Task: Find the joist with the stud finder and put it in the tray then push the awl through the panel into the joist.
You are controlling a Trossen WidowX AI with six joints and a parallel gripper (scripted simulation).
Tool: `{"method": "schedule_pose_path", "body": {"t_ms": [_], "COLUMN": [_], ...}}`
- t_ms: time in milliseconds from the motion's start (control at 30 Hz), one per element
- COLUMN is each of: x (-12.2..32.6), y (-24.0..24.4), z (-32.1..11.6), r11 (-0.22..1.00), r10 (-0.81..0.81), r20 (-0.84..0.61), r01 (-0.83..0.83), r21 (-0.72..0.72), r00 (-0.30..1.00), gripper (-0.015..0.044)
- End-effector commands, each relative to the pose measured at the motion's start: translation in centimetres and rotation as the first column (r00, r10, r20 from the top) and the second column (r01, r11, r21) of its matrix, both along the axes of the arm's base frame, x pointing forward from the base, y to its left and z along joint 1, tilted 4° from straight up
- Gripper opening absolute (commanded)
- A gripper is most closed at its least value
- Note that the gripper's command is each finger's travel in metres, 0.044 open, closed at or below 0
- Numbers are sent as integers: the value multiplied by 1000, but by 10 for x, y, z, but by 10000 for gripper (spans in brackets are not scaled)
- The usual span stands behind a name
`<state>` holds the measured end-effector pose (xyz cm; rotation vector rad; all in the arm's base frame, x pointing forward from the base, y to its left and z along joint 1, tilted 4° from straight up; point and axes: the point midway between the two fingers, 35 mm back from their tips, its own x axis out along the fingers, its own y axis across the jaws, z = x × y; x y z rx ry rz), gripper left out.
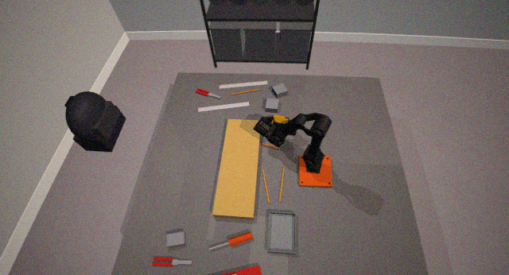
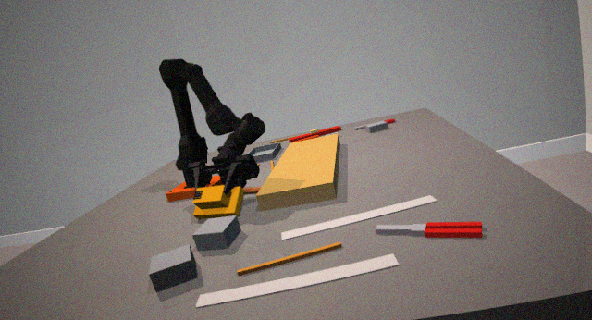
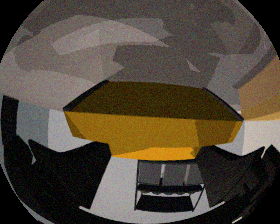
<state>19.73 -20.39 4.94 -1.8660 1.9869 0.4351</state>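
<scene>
The yellow stud finder [image 1: 281, 118] [image 2: 217, 201] [image 3: 153, 130] sits between the fingers of my gripper [image 1: 277, 124] [image 2: 213, 190] [image 3: 155, 141], which is shut on it. It appears raised off the table, just beyond the panel's far right corner in the top view, and not over the panel. The yellow panel [image 1: 238, 168] [image 2: 311, 165] lies flat; no hole shows in it. A short tool with an orange-brown handle [image 1: 270, 146] [image 2: 252, 190], probably the awl, lies beside the panel, partly hidden by the arm. The grey tray [image 1: 269, 233] [image 2: 264, 159] is empty.
Grey blocks [image 1: 272, 105] [image 2: 216, 234] stand close to the stud finder. Two pencils [image 1: 266, 185] [image 1: 281, 184] lie between panel and arm base [image 1: 315, 180]. An orange-handled tool [image 1: 240, 239] lies left of the tray. White strips [image 1: 223, 106] [image 2: 361, 217] and red-handled pliers [image 2: 453, 229] lie beyond the panel.
</scene>
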Motion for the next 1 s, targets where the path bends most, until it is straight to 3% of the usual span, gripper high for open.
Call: {"method": "schedule_pose_path", "body": {"t_ms": [0,967], "x": [1,1], "y": [2,2], "z": [-3,-2], "r11": [1000,1000], "r10": [12,8], "r20": [-8,-5], "r01": [-12,-8], "r21": [16,10], "r00": [1000,1000], "gripper": [378,378]}}
